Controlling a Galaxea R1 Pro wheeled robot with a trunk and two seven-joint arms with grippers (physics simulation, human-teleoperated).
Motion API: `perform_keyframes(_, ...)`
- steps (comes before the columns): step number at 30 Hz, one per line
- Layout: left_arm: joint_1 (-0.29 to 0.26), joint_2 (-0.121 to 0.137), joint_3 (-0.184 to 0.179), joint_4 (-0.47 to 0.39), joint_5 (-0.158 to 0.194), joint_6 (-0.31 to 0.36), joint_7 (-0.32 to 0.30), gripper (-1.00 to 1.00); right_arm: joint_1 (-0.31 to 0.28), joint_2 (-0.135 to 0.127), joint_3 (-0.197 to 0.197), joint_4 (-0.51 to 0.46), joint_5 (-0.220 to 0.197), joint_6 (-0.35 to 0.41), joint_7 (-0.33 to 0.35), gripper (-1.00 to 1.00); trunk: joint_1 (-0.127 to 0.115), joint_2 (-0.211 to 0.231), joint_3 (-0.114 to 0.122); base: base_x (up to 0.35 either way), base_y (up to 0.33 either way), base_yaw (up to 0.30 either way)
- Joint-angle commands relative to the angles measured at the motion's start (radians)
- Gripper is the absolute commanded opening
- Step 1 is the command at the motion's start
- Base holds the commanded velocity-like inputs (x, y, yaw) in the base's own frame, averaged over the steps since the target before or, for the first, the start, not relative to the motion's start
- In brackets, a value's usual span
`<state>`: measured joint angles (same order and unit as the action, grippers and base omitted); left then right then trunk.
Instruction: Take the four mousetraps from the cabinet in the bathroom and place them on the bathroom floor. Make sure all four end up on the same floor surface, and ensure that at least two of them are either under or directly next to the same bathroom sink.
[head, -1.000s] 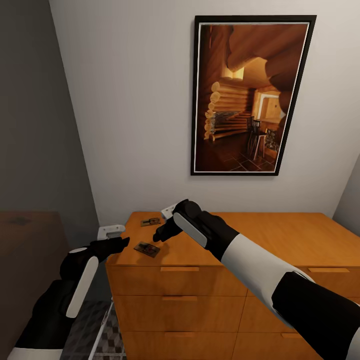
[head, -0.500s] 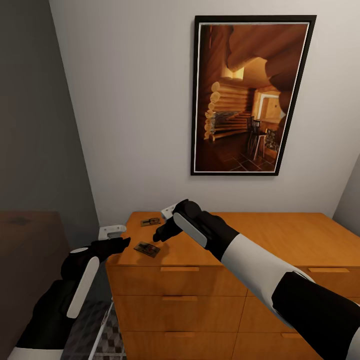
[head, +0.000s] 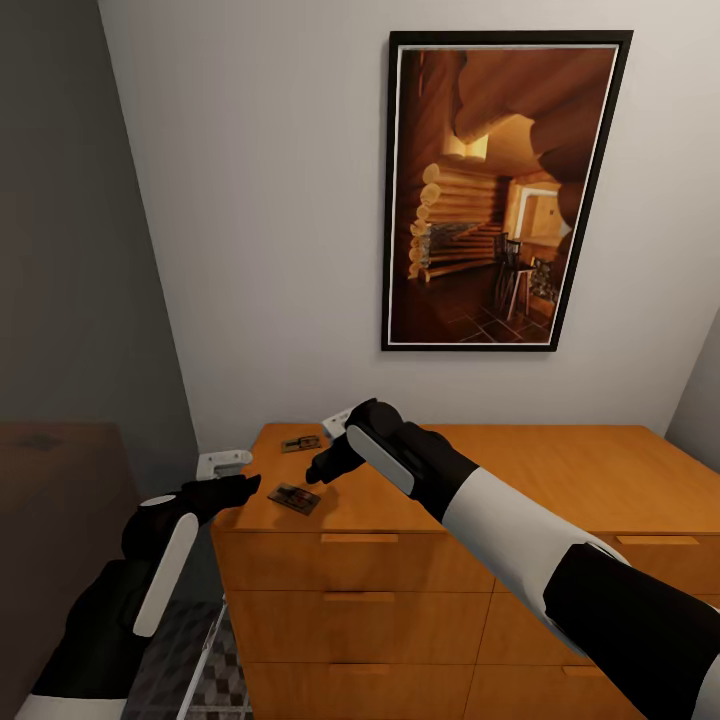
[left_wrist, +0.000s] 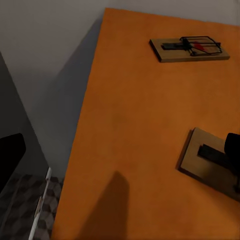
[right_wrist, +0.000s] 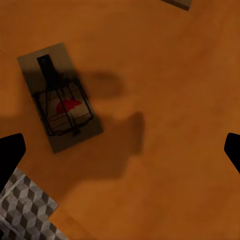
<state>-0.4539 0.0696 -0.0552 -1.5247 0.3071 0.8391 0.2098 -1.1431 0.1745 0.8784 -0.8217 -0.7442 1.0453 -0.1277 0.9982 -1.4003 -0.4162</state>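
1. On the cabinet (head: 520, 480) top, head view, we note two traps: the near trap (head: 294, 497) by the front left corner and the far trap (head: 300, 443) by the wall. The right gripper (head: 318, 468) hangs just above the near trap; the left gripper (head: 240, 485) hovers at the left edge.
2. Left wrist view: both traps (left_wrist: 190, 49) (left_wrist: 210, 162) lie flat; we cannot tell this gripper's finger spacing.
3. Right wrist view: the fingers (right_wrist: 10, 155) stand wide, holding nothing, above the near trap (right_wrist: 61, 96); tiled floor (right_wrist: 22, 210) shows past the corner.

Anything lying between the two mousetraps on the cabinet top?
No. In the left wrist view, bare orange-brown wood of the cabinet separates the far mousetrap from the near mousetrap.
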Motion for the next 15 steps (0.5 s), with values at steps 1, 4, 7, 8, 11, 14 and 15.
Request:
perform_keyframes(1, -0.001, 0.001, -0.002, -0.001, 0.010, 0.003, 0.010, 1.00, -0.001, 0.000, 0.002, 0.000, -0.011, 0.002, -0.010, 1.00, 0.000, -0.001, -0.001, 0.000, 0.000, 0.000)
perform_keyframes(4, -0.001, 0.001, -0.002, -0.001, 0.010, 0.003, 0.010, 1.00, -0.001, 0.000, 0.003, 0.000, -0.011, 0.002, -0.010, 1.00, 0.000, -0.001, -0.001, 0.000, 0.000, 0.000)
perform_keyframes(7, -0.001, 0.001, -0.002, -0.001, 0.010, 0.003, 0.010, 1.00, -0.001, 0.000, 0.003, -0.001, -0.011, 0.002, -0.010, 1.00, 0.004, -0.008, -0.004, 0.000, 0.000, 0.000)
perform_keyframes(8, -0.001, 0.001, -0.002, -0.001, 0.010, 0.003, 0.010, 1.00, -0.001, 0.000, 0.003, -0.001, -0.011, 0.002, -0.010, 1.00, 0.008, -0.015, -0.007, 0.000, 0.000, 0.000)
perform_keyframes(11, -0.001, 0.001, -0.002, 0.000, 0.010, 0.003, 0.010, 1.00, -0.001, 0.000, 0.003, -0.001, -0.011, 0.002, -0.010, 1.00, 0.019, -0.036, -0.017, 0.000, 0.000, 0.000)
perform_keyframes(14, 0.000, 0.001, -0.002, 0.000, 0.010, 0.003, 0.010, 1.00, -0.001, 0.000, 0.004, -0.001, -0.011, 0.002, -0.010, 1.00, 0.031, -0.057, -0.026, 0.000, 0.000, 0.000)
perform_keyframes(15, 0.000, 0.001, -0.002, 0.000, 0.010, 0.003, 0.010, 1.00, -0.001, 0.000, 0.004, -0.001, -0.011, 0.002, -0.010, 1.00, 0.035, -0.064, -0.029, 0.000, 0.000, 0.000)
